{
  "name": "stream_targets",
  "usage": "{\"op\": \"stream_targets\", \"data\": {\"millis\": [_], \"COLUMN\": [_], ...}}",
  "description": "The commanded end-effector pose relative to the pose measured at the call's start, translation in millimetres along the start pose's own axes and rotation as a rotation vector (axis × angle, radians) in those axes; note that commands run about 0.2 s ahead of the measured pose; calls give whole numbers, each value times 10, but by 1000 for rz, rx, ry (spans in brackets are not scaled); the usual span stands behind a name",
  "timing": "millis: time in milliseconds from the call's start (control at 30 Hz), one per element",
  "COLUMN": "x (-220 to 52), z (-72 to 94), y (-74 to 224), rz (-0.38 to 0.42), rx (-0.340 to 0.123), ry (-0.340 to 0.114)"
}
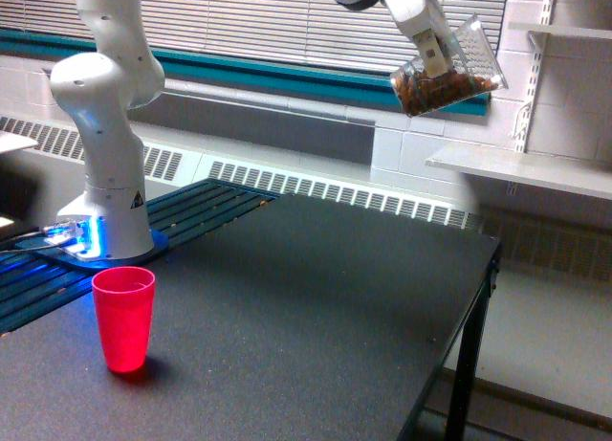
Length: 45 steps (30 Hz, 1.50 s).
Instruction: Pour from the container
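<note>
The container (457, 70), a clear faceted plastic cup with brown nut-like pieces pooled along its lower side, hangs high at the exterior view's upper right. It is tilted far over, its mouth toward the right and slightly up. My gripper (435, 54) is shut on it, one finger lying across its wall. A red plastic cup (123, 317) stands upright on the dark table (325, 307) at the lower left, far below and to the left of the container.
The arm's white base (107, 154) stands on a blue-lit mount at the left, behind the red cup. The table's right edge runs near x 520. White wall shelves (535, 164) sit at the right, just under the container.
</note>
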State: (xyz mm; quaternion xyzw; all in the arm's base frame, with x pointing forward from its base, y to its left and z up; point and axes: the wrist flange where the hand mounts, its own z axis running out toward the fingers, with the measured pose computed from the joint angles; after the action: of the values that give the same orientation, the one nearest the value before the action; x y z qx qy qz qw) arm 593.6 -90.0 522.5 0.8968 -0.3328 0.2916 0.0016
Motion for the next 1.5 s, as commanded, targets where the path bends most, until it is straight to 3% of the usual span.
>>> {"op": "stream_targets", "data": {"millis": [33, 433, 700, 900, 1500], "x": [16, 25, 155, 259, 84], "z": [-5, -21, -71, -122, -283], "y": [-11, 93, 343, 637, 1724], "rz": [-7, -10, -28, -38, -19], "rx": [0, 2, -5, -22, -83], "ry": [3, 25, 69, 112, 131]}}
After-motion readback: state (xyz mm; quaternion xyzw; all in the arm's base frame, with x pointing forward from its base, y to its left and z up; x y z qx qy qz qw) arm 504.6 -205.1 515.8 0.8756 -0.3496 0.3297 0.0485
